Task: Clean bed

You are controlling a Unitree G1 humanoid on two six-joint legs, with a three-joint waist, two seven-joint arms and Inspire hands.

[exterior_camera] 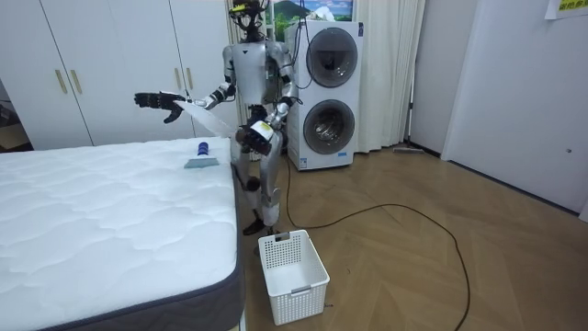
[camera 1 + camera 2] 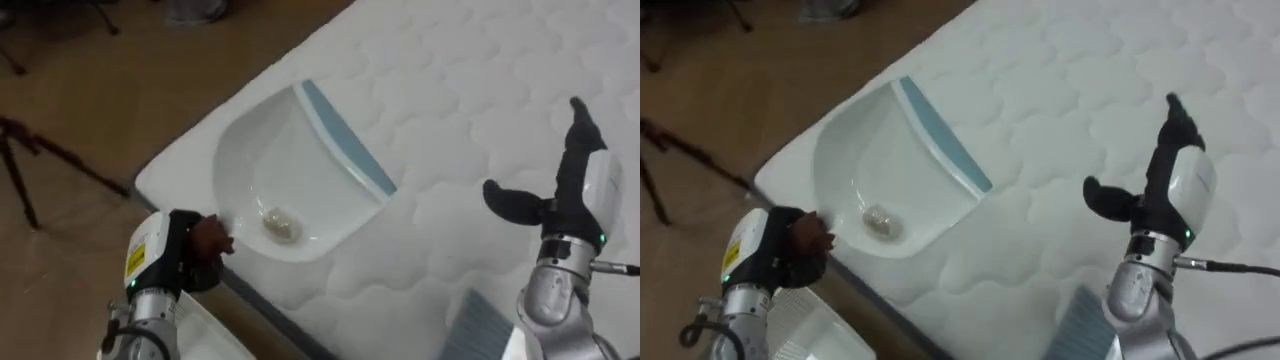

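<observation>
My left hand [image 2: 178, 256] is curled round the reddish-brown handle [image 2: 213, 236] of a white dustpan [image 2: 300, 165] at the side edge of the mattress [image 2: 480, 80]. The pan reaches from that grip out over the quilted white surface, its blue-grey lip [image 2: 348, 138] on the far side from the hand. I cannot tell whether the pan rests on the mattress or hangs just above it. Inside the pan, near the handle end, lies one small pale crumpled scrap [image 2: 281, 226]; the rest of the scoop shows bare white.

My right hand [image 2: 572, 190] is raised over the mattress, well apart from the pan, fingers straight and thumb spread wide, holding nothing. Just below it in the eye views, a grey-blue brush [image 2: 478, 322] lies on the bed.

The room view has me standing upright beside the bed, at its far end. A white slatted basket [image 1: 292, 274] sits on the wooden floor near the mattress corner closest to that camera. Behind me stand stacked washing machines [image 1: 329, 92] and white wardrobes [image 1: 92, 64]. A dark tripod [image 2: 30, 160] stands on the floor beyond the bed edge.
</observation>
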